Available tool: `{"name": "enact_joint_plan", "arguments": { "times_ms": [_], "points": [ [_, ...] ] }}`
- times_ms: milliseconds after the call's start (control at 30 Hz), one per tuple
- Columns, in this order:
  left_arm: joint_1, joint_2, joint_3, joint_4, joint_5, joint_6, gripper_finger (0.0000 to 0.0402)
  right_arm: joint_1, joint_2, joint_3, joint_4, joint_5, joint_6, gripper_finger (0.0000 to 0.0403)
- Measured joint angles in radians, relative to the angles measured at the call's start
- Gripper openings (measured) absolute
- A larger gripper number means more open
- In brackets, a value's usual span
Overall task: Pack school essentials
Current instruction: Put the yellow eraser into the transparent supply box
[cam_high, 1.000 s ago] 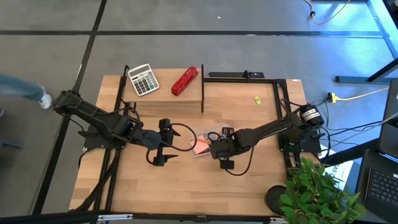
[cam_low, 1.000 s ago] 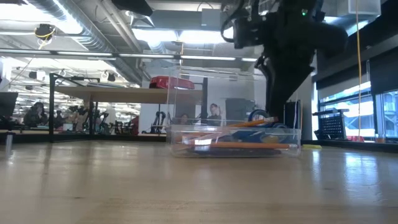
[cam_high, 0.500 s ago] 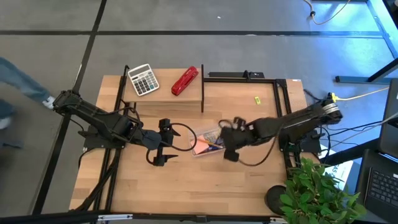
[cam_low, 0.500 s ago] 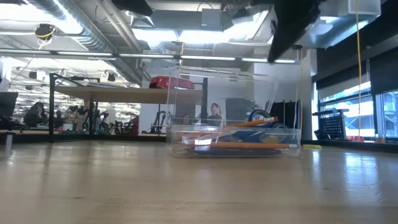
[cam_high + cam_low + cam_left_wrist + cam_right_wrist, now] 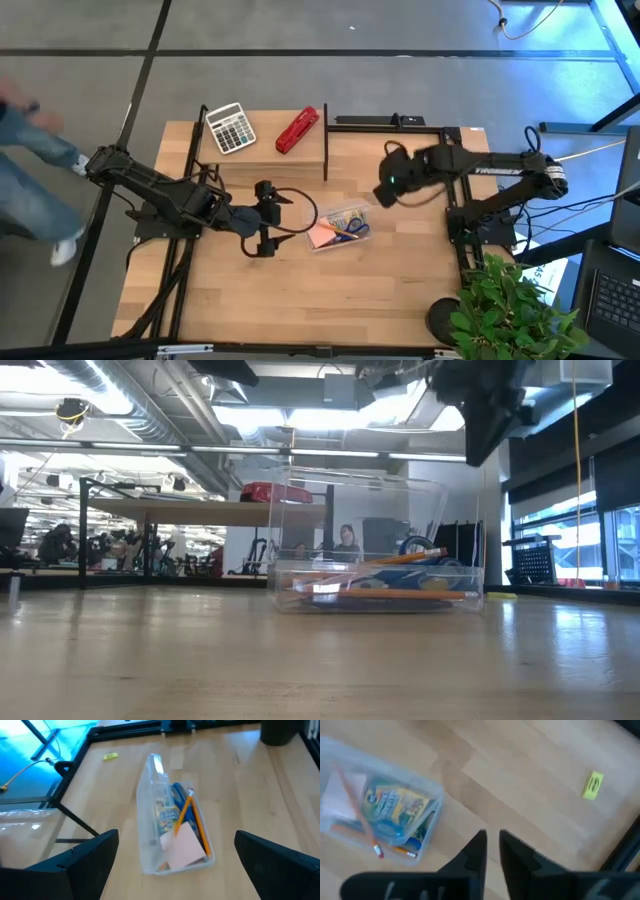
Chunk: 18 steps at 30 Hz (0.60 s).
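Observation:
A clear plastic box (image 5: 338,225) with its lid (image 5: 155,767) standing open rests flat on the table's middle. In it lie a pink sticky-note pad (image 5: 186,845), orange pencils (image 5: 197,825), blue-handled scissors (image 5: 352,228) and a small crayon pack (image 5: 395,807). My left gripper (image 5: 264,218) hovers open just left of the box, pointing at it. My right gripper (image 5: 383,192) hangs nearly shut, high above the table to the right of the box, with nothing between its fingers (image 5: 480,847). A tiny yellow piece (image 5: 413,159) lies on the table behind it.
A white-grey calculator (image 5: 230,128) and a red stapler (image 5: 297,130) sit on a raised shelf at the far left. A black frame (image 5: 395,122) runs along the far right edge. A potted plant (image 5: 510,310) stands at the near right corner. A person walks past the table's left.
My right gripper has risen from beside the box and swung toward the table's far right, rolling at the wrist; it stays nearly shut and carries nothing. My left gripper has turned slightly toward the box. The box and its contents have not moved.

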Motion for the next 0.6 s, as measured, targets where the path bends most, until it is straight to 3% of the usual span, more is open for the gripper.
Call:
{"name": "enact_joint_plan", "arguments": {
  "times_ms": [333,600],
  "points": [
    [0.052,0.0,0.0,0.0,-0.001,0.005,0.0393,-0.29,0.001,0.0,0.024,-0.105,-0.024,0.0053],
    [0.07,0.0,0.0,-0.002,-0.001,0.008,0.0393,-0.388,0.022,-0.001,0.027,-0.141,-0.066,0.007]
  ]
}}
